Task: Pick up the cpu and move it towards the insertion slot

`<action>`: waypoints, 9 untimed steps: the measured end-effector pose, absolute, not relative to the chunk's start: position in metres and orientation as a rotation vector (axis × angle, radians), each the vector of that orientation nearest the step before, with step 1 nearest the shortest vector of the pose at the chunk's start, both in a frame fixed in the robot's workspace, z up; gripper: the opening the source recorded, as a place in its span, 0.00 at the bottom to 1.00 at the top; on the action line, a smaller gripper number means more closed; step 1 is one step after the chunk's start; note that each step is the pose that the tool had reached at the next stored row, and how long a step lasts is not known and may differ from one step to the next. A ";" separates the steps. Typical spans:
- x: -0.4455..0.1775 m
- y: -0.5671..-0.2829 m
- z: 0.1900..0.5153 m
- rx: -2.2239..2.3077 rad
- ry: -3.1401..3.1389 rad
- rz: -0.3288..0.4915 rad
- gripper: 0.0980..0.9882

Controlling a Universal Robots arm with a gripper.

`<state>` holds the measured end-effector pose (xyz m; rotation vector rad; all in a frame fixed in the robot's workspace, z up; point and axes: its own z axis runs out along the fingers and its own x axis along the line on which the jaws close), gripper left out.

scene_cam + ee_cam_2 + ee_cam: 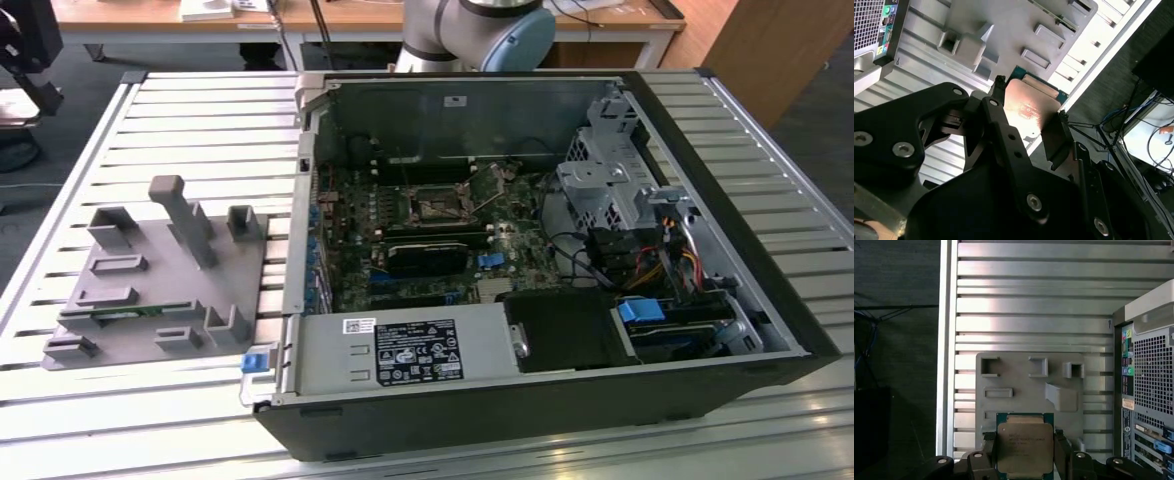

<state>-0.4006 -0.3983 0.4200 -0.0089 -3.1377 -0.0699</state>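
Currently, in the first wrist view: tool (pixel 1025 456) clamped on square cpu (pixel 1025 444), lid camera-ward, sides parallel to grey fixture (pixel 1019 390).

Arm (pixel 461 30): thick silver-grey tubular joint with a pale blue rounded end cap, seen just beyond the far wall of the computer case (pixel 454 100).

Gripper (pixel 1030 100): matte black all over in both wrist views. It has flat linkage plates with rounded corners, pinned by round silver screw heads. A row of small holes runs along one link. Fingers (pixel 1055 141): narrow black bars with squared ends.
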 end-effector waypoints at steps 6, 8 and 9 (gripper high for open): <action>-0.393 -0.393 0.420 -0.009 -3.138 -0.070 0.50; -0.390 -0.392 0.420 -0.009 -3.138 -0.070 0.50; -0.389 -0.391 0.420 -0.009 -3.138 -0.070 0.50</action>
